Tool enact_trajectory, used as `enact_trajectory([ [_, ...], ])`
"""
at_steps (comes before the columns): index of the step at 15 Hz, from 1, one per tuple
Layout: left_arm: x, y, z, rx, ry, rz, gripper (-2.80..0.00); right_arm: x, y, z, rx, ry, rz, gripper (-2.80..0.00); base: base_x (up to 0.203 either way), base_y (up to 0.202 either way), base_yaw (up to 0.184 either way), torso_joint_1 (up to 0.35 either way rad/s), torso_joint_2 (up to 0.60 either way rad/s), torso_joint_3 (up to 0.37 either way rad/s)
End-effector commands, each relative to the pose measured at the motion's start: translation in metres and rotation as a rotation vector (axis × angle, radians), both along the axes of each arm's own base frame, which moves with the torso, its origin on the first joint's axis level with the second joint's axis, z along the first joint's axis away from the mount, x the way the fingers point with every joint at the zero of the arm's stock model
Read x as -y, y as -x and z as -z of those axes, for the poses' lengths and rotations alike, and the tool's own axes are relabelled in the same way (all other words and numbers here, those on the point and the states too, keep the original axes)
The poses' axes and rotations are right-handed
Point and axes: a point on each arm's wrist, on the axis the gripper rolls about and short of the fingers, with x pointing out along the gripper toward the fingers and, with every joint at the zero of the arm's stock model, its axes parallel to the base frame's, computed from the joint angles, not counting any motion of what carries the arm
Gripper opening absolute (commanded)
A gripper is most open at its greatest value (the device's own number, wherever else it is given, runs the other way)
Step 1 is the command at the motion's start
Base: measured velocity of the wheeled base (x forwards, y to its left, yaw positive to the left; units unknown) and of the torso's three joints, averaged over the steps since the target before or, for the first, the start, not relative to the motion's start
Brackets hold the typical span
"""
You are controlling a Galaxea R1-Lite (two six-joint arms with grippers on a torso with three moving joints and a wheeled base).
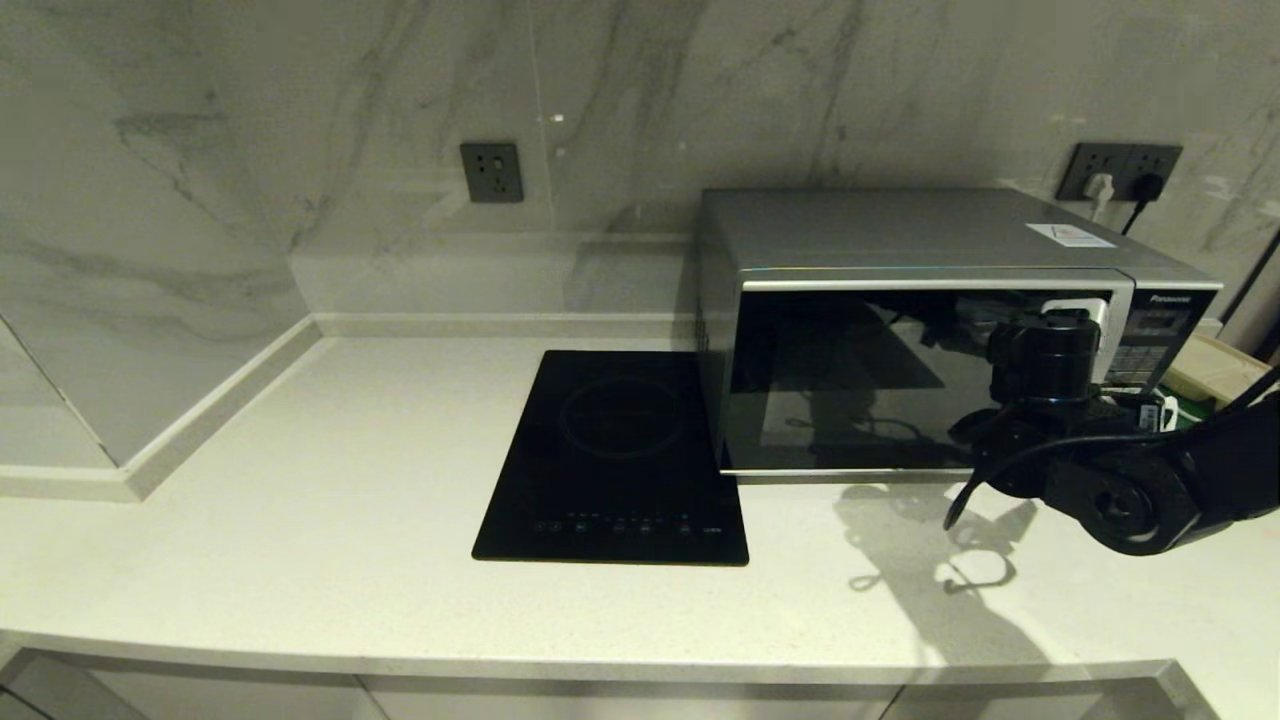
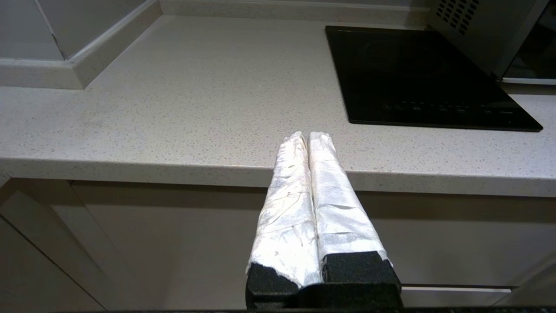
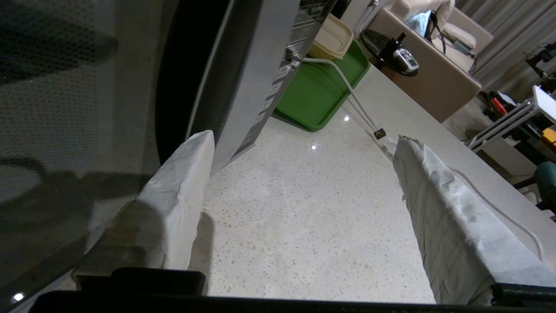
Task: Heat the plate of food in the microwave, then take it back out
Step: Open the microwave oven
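The silver microwave (image 1: 900, 240) stands at the back right of the counter with its dark glass door closed. The plate of food is not in view; the dark glass shows only reflections. My right arm (image 1: 1120, 490) reaches in front of the door's right end, by the handle strip and button panel. In the right wrist view the right gripper (image 3: 302, 139) is open over bare counter, and one wrapped finger (image 3: 182, 182) lies close beside the microwave's silver front edge (image 3: 256, 87). My left gripper (image 2: 309, 135) is shut on nothing, parked low at the counter's front edge.
A flat black induction hob (image 1: 620, 450) lies left of the microwave. To the microwave's right sits a green tray (image 3: 317, 91) with a cream container (image 3: 332, 37) at its far end. A white cable (image 3: 356, 100) runs along the counter there. Wall sockets (image 1: 491, 172) sit behind.
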Motion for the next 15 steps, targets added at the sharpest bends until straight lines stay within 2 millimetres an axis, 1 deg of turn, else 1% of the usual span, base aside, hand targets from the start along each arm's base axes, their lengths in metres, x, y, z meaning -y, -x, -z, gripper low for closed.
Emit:
enact_trajectory([
  [1,0.000,0.000,0.000,0.001,0.001,-0.001,-2.80,0.000,-0.005,0.002,0.007,-0.002,0.008,0.00,0.000,0.000,0.000,0.000,0.00,0.000],
  [3,0.000,0.000,0.000,0.001,0.001,-0.001,-2.80,0.001,-0.008,0.005,0.007,-0.004,0.012,0.00,0.000,0.000,0.000,0.000,0.00,0.000],
  [7,0.000,0.000,0.000,0.000,0.001,-0.001,-2.80,0.017,-0.020,0.004,0.023,-0.011,0.048,0.00,0.000,0.000,0.000,0.000,0.00,0.000],
  [10,0.000,0.000,0.000,0.001,0.001,-0.001,-2.80,0.024,-0.025,0.013,0.004,-0.012,0.059,0.00,0.000,0.000,0.000,0.000,0.00,0.000],
  [15,0.000,0.000,0.000,0.001,0.001,-0.001,-2.80,0.024,-0.030,0.016,0.002,-0.012,0.057,0.00,0.000,0.000,0.000,0.000,0.00,0.000],
])
